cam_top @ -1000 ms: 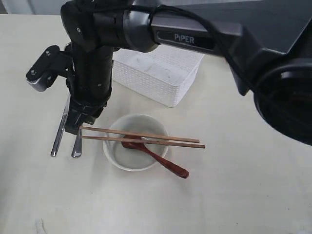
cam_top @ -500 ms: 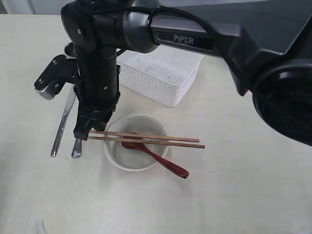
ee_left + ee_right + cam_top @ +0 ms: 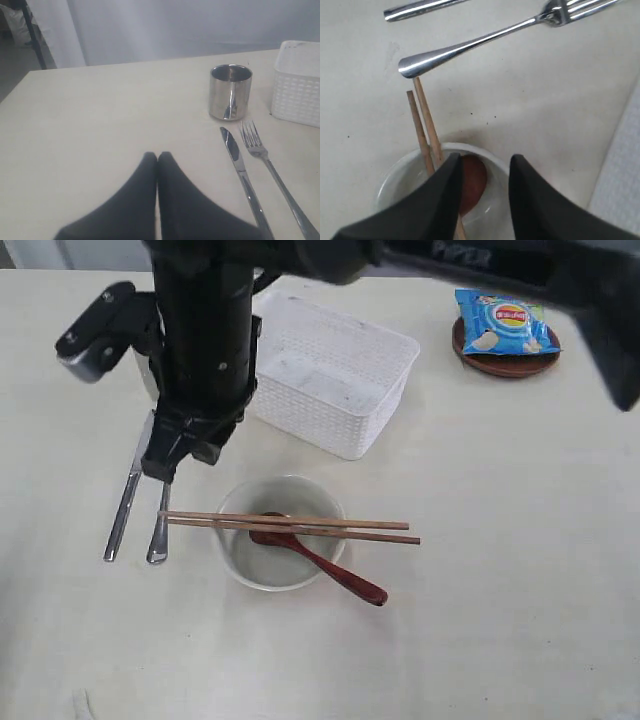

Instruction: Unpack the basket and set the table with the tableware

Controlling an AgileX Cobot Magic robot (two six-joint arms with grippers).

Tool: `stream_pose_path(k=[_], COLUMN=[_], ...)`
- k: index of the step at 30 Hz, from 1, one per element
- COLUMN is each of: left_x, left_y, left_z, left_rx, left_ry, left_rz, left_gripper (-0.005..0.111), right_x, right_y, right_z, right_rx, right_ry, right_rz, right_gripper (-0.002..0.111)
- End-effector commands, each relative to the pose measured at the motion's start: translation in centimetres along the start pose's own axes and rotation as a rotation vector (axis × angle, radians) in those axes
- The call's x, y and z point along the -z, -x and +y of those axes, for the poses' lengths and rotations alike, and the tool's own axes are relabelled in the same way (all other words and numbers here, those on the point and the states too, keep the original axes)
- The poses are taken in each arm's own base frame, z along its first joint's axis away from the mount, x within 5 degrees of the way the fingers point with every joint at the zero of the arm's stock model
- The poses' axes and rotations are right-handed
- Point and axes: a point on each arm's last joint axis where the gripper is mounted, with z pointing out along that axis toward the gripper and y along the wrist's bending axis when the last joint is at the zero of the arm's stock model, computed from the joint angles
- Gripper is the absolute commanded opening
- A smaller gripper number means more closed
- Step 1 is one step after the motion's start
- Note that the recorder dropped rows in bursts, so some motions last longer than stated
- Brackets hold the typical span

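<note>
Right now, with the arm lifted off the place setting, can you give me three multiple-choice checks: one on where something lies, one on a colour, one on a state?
1. Relative to the bowl, the chopsticks lie:
A. underneath it
B. across its rim
C. upright inside it

2. The spoon is:
A. blue
B. white
C. reddish-brown

3. The right fingers are:
A. apart, holding nothing
B. shut on a chopstick
C. shut on the spoon

Answers:
1. B, since both sticks bridge the bowl from side to side in the exterior view.
2. C, since its handle shows reddish-brown against the pale table.
3. A, since the right wrist view shows a clear gap between them, with the bowl visible through it.
</note>
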Motion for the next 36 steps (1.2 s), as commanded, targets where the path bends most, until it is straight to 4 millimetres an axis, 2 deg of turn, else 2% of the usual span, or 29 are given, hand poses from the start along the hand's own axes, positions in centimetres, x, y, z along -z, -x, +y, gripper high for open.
stream_pose_path(k=[1,3,8,10,13,16,20,24,27,36], left_x=[0.0,0.0,0.0,0.0,0.0,0.0,0.0,0.0,0.0,0.0], left_y=[-0.1,-0.1,-0.1,-0.1,-0.1,-0.1,-0.1,-0.1,-0.1,-0.1], left_z=[0.0,0.0,0.0,0.0,0.0,0.0,0.0,0.0,0.0,0.0], left_rx=[-0.004,0.004,0.006,0.006,0.006,0.006,0.006,0.004,0.004,0.004], left_ry=[-0.003,-0.006,-0.007,-0.007,-0.007,-0.007,-0.007,-0.006,-0.006,-0.006], left_rz=[-0.001,0.000,0.000,0.000,0.000,0.000,0.000,0.000,0.000,0.000], left_gripper=[0.000,0.000,0.000,0.000,0.000,0.000,0.000,0.000,0.000,0.000], right_x=[6.3,7.3,8.0,7.4,5.8,3.0,-0.1,-2.4,-3.4,-4.9], right_y=[-1.5,-2.7,-7.8,-10.3,-13.7,-16.9,-20.0,-21.3,-21.4,-21.0], right_z=[-0.4,-0.9,-2.9,-3.5,-4.4,-4.6,-4.3,-3.3,-2.9,-2.8], right_rx=[-0.117,-0.159,-0.326,-0.408,-0.548,-0.669,-0.808,-0.840,-0.864,-0.865], right_ry=[-0.067,-0.074,-0.080,-0.075,-0.082,-0.067,-0.041,0.002,0.042,0.104], right_rz=[-0.102,-0.107,-0.047,0.002,0.021,0.079,0.197,0.290,0.295,0.296], right_gripper=[0.031,0.026,-0.001,0.000,0.000,0.000,0.000,0.000,0.000,0.000])
